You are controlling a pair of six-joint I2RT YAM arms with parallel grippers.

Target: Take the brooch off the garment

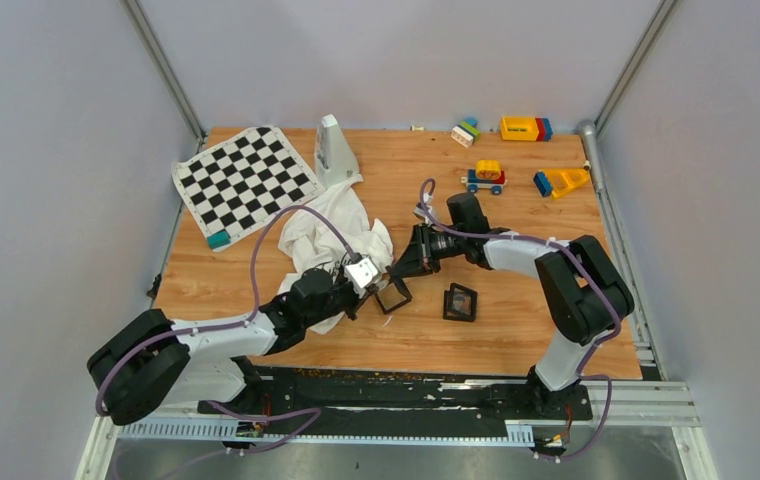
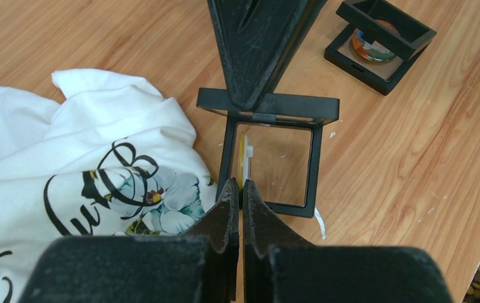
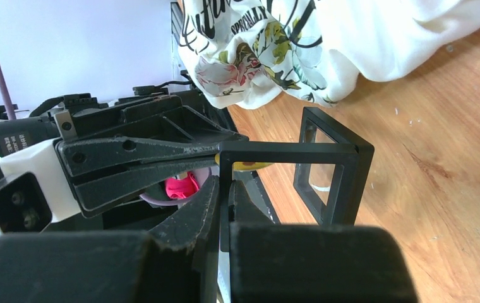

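Pinching a thin yellow brooch [image 2: 246,165] edge-on between the tightly closed tips of the left gripper [image 2: 238,187], at the centre of the left wrist view, within the open frame of a black case [image 2: 269,201]. Keeping clear of the white printed shirt [image 2: 86,170], spreading over the left of that view just beside the case. Clamping the raised half of the case with the right gripper [image 3: 223,189], fingers narrowed onto its edge. In the top view, stretching the left arm low from lower left toward table centre; folding the right arm back from lower right, forearm running leftward, both grippers meeting at the case. Lying apart to the right, a second case [image 1: 460,301] holding a colourful piece.
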